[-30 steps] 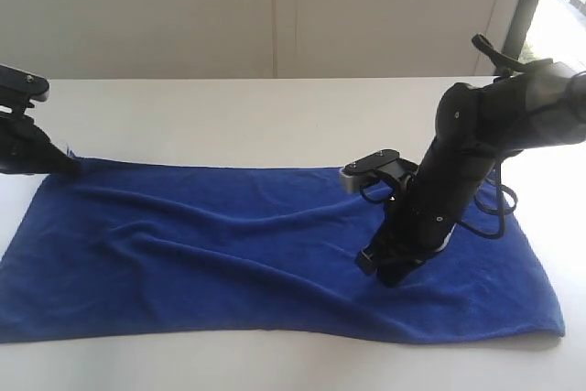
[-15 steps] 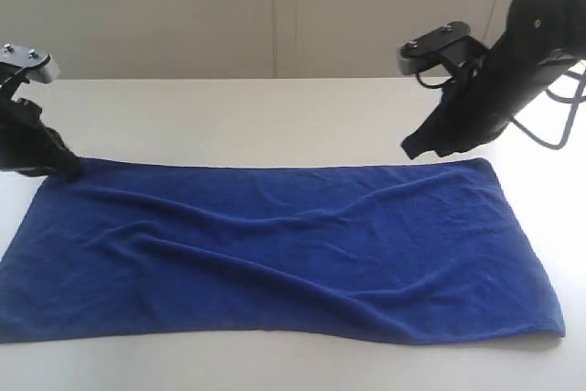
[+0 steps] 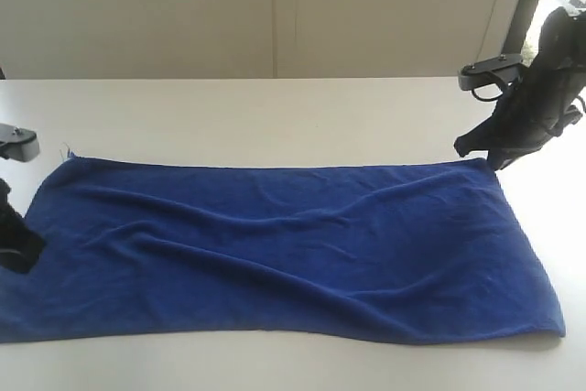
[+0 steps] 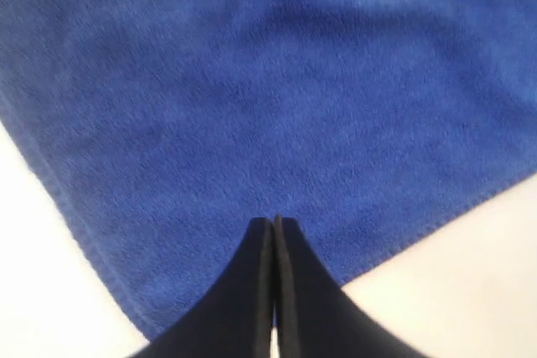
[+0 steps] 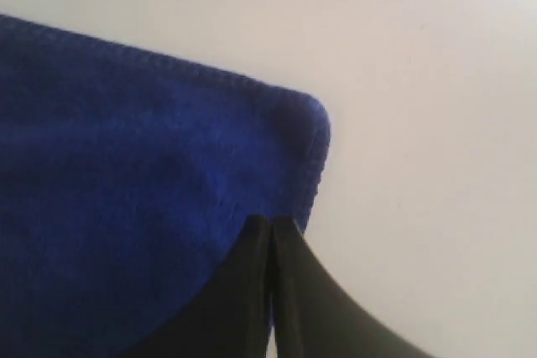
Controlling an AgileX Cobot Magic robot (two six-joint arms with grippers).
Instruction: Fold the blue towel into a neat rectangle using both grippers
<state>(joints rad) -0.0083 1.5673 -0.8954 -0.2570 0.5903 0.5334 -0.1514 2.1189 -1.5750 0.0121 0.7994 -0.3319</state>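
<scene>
The blue towel (image 3: 284,244) lies spread open and unfolded on the white table (image 3: 275,116), long side across the exterior view, with soft ripples running through its middle. The change is in the arms. A second ago the right end effector (image 3: 485,151) is planted down on the cloth right of centre; now it is off that spot and sits at the towel's far right corner (image 5: 306,115). Its fingers are pressed together just above the hem, with no cloth visible between them. The left end effector (image 3: 16,249) has left the far left corner and now sits lower along the left edge. In its wrist view the fingers are also pressed tight together, over the cloth beside a corner and pinching nothing that can be seen. The towel itself has barely shifted, though its right part looks a little flatter. I judge that the smoothing is over and the arms are staging for the first fold. No fold is made yet, and both end effectors will need to spread before they can take hold of an edge.
</scene>
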